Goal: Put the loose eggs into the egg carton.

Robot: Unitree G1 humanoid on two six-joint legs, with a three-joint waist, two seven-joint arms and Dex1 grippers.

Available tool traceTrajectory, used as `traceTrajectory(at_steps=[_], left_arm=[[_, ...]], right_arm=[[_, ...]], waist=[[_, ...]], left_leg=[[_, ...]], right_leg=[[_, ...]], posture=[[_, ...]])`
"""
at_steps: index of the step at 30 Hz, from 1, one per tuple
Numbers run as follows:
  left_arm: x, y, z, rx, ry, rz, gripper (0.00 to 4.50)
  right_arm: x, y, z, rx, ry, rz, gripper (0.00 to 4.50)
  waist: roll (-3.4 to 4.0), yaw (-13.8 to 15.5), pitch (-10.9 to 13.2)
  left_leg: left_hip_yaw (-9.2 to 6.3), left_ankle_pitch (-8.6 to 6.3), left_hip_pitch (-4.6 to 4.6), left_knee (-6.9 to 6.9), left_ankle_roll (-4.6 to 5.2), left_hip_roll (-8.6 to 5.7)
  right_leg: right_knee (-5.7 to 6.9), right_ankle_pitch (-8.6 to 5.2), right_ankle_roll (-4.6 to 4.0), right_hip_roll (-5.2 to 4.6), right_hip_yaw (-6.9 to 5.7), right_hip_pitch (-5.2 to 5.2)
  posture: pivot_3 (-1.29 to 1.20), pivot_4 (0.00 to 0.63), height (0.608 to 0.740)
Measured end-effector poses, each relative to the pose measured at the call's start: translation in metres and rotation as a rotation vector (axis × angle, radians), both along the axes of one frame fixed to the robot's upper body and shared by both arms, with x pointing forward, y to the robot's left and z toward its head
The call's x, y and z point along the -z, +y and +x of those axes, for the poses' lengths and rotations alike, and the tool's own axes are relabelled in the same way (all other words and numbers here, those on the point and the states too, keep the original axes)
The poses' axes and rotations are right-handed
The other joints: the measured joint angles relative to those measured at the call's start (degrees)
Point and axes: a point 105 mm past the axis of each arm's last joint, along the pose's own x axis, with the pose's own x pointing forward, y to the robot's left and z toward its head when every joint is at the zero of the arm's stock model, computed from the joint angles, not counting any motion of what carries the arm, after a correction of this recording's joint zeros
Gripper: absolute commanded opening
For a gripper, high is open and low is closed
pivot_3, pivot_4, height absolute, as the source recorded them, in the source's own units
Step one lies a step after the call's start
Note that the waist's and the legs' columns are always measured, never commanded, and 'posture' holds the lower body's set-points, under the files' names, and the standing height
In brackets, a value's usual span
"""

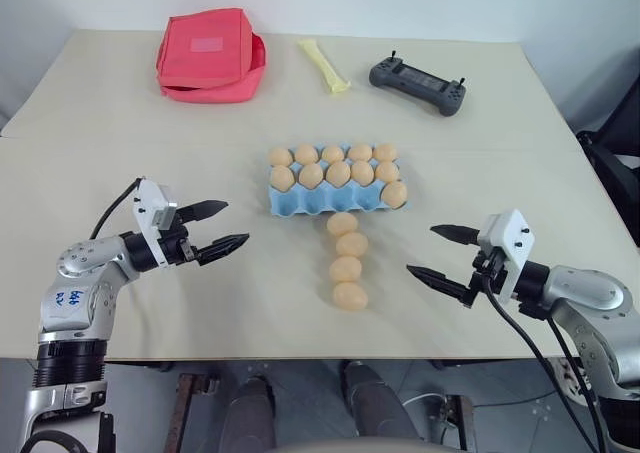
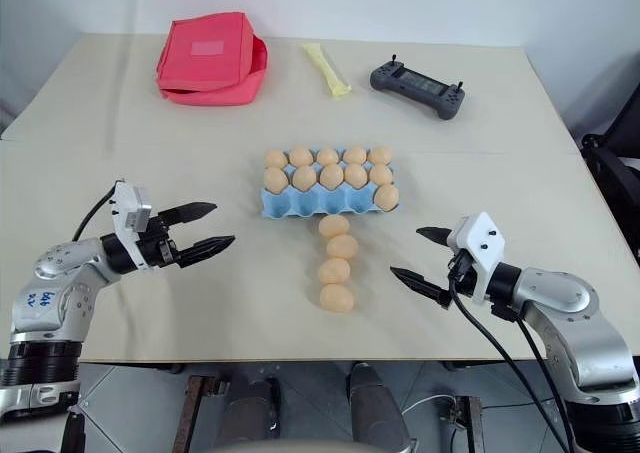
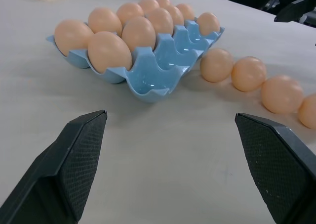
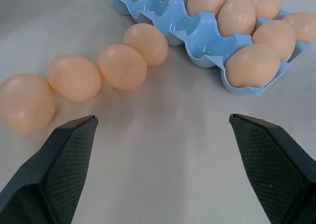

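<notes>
resting near the middle of the surface [image 1: 120, 103], the carton [image 1: 300, 205] holds eleven eggs: five in the far row, five in the middle row and one at the right end of the near row. the other four near cups are bare. four loose eggs [image 1: 347, 259] lie in a line running from the carton's near edge toward the robot, touching one another, the first just beside the carton.

the left gripper [image 1: 222, 228] hovers left of the egg line, pointing toward it, fingers [image 3: 74, 164] spread wide and holding nothing. the right gripper [image 1: 440, 253] hovers right of the line, pointing at it from the other side, fingers [image 4: 64, 159] likewise wide apart with nothing between them. both are well apart from the eggs and the carton.

at the far side of the surface sit a red pouch [image 1: 210, 55] to the left, a pale yellow strip [image 1: 323, 65] in the middle and a dark grey controller [image 1: 417, 82] to the right.
</notes>
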Motion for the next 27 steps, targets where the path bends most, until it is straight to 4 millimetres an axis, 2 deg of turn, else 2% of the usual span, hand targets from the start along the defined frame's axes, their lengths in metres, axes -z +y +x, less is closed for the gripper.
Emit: traceTrajectory(at_steps=[6, 9, 12, 20, 27], left_arm=[[-0.003, -0.001, 0.005, -0.025, -0.023, -0.009, 4.42], [-0.01, -0.002, 0.008, -0.023, -0.053, -0.007, 4.42], [-0.007, -0.005, 0.008, -0.005, -0.045, -0.003, 4.42], [-0.001, -0.004, 0.004, 0.035, -0.004, 0.009, 4.42], [0.001, -0.007, 0.001, 0.073, 0.011, 0.014, 4.42]], right_arm=[[-0.002, 0.001, 0.0, 0.001, -0.001, -0.001, 4.5], [-0.007, 0.006, -0.004, -0.012, -0.004, -0.007, 4.5], [-0.009, 0.007, -0.009, -0.017, 0.024, -0.029, 4.5], [0.002, -0.002, -0.047, -0.01, 0.199, -0.129, 4.5], [0.003, 0.008, -0.056, -0.057, 0.25, -0.138, 4.5]], waist=[[0.0, 0.04, 0.0], [0.0, 0.0, 0.0], [0.0, 0.03, 0.0], [-0.01, 0.37, 0.0], [-0.01, -0.1, 0.0]], left_leg=[[-0.01, 0.0, 0.0, 0.02, 0.0, 0.0], [-0.01, 0.0, 0.0, 0.04, 0.0, 0.0], [0.0, 0.0, 0.0, 0.03, 0.0, 0.0], [-0.01, 0.0, -0.02, 0.07, 0.0, 0.0], [-0.01, 0.01, 0.0, 0.34, 0.02, 0.0]], right_leg=[[0.03, 0.01, 0.01, 0.0, 0.0, 0.0], [0.05, 0.01, 0.02, 0.0, 0.0, 0.0], [0.05, 0.0, 0.01, 0.0, 0.01, 0.0], [0.01, -0.02, -0.01, 0.0, 0.01, 0.01], [-0.02, -0.02, -0.02, 0.0, 0.03, 0.11]], posture=[[0.0, 0.15, 0.74], [0.0, 0.15, 0.74], [0.0, 0.15, 0.74], [0.0, 0.15, 0.74], [0.0, 0.15, 0.74]])
